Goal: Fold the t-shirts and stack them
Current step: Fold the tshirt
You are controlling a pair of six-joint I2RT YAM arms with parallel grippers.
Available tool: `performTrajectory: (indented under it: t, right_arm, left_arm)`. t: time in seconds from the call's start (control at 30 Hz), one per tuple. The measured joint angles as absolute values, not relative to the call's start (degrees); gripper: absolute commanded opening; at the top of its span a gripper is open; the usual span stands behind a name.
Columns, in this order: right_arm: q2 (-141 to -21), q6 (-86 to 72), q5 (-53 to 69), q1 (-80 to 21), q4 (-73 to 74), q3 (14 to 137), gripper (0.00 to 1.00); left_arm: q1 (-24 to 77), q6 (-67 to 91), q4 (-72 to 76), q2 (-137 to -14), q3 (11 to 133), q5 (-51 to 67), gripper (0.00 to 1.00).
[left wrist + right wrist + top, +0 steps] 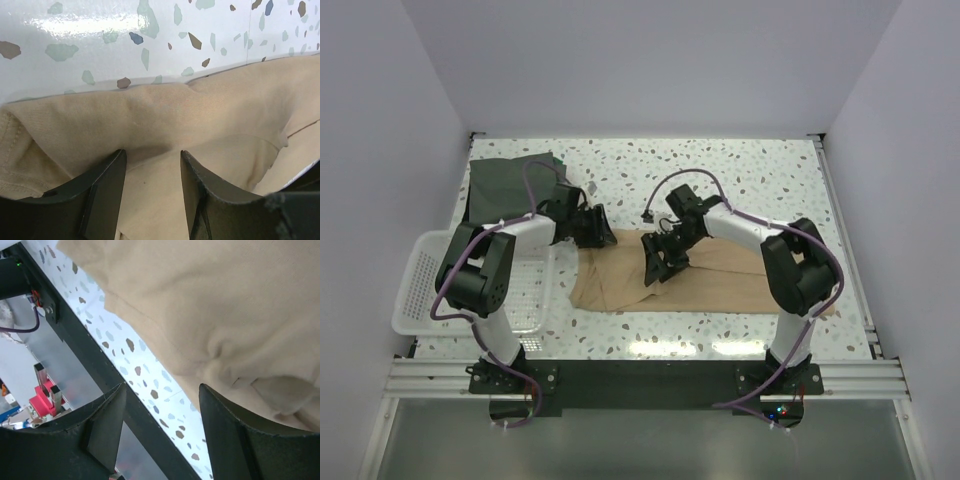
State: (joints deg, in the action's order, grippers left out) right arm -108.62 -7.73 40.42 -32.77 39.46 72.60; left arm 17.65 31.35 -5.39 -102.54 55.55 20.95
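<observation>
A tan t-shirt (720,285) lies spread and rumpled across the middle of the table. A dark grey-green t-shirt (505,185) lies flat at the back left. My left gripper (598,232) is low at the tan shirt's back left corner. In the left wrist view it (152,152) stands open over the tan cloth (165,110), whose folded edge lies just ahead of the fingertips. My right gripper (658,268) hovers over the tan shirt's left part. It (162,386) is open with nothing between its fingers, and the tan cloth (215,295) lies beside its right finger.
A white mesh basket (415,290) sits at the table's left edge beside the left arm. The speckled white table (740,180) has walls on three sides. A black rail (115,375) runs along the front edge.
</observation>
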Motion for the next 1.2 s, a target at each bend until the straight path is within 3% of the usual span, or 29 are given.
performTrajectory:
  t: [0.27, 0.77, 1.2]
  right_arm:
    - [-100.99, -8.56, 36.38, -30.61, 41.34, 74.06, 0.68]
    - [-101.03, -11.57, 15.81, -13.5, 40.25, 74.19, 0.69]
    - [-106.52, -14.04, 8.03, -9.02, 38.68, 70.26, 0.69]
  left_arm:
    - [17.69, 28.03, -9.8, -102.54, 58.59, 20.25, 0.54]
    - [21.61, 25.45, -20.03, -100.84, 67.57, 23.66, 0.57]
    - [23.99, 23.55, -23.75, -112.86, 70.61, 33.87, 0.57]
